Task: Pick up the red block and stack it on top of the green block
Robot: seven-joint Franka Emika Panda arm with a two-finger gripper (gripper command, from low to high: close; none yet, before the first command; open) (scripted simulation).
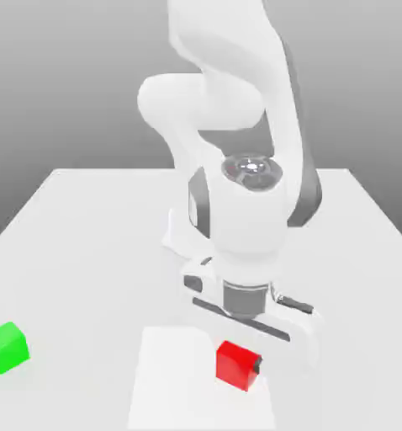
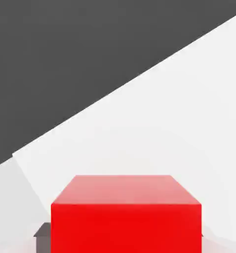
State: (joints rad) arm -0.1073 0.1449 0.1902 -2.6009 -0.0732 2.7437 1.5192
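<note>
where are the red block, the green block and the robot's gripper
red block (image 2: pixel 126 228): hand view, on its bright front face
green block (image 1: pixel 7 347): exterior view, near the middle of its visible faces
gripper (image 1: pixel 256 364): exterior view, midway between its fingertips

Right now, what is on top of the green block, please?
Nothing rests on the green block; its upper face is bare in the exterior view. The table directly beneath it is covered by the block, so that cannot be seen.
</note>
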